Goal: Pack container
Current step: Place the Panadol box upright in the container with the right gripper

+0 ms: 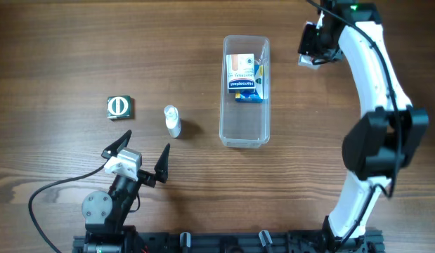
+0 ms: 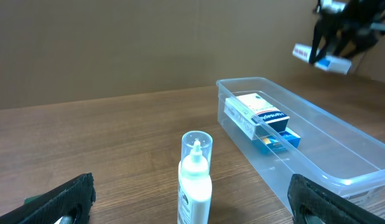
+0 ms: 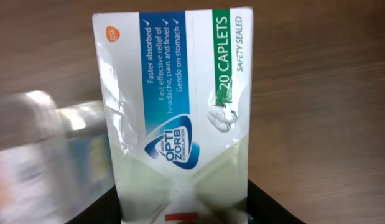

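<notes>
The clear plastic container [image 1: 244, 133] lies in the middle of the table, with a white and blue box on top of a blue box [image 1: 244, 79] in its far half. It also shows in the left wrist view [image 2: 341, 155]. My right gripper [image 1: 313, 48] is shut on a white caplets box [image 3: 180, 106] and holds it above the table, to the right of the container's far end. My left gripper [image 1: 147, 140] is open and empty. It sits just in front of an upright white bottle [image 1: 172, 121], which shows between its fingers in the left wrist view [image 2: 196, 180].
A small dark green box with a white round mark [image 1: 121, 107] lies to the left of the bottle. The right arm [image 1: 375, 133] arches over the right side of the table.
</notes>
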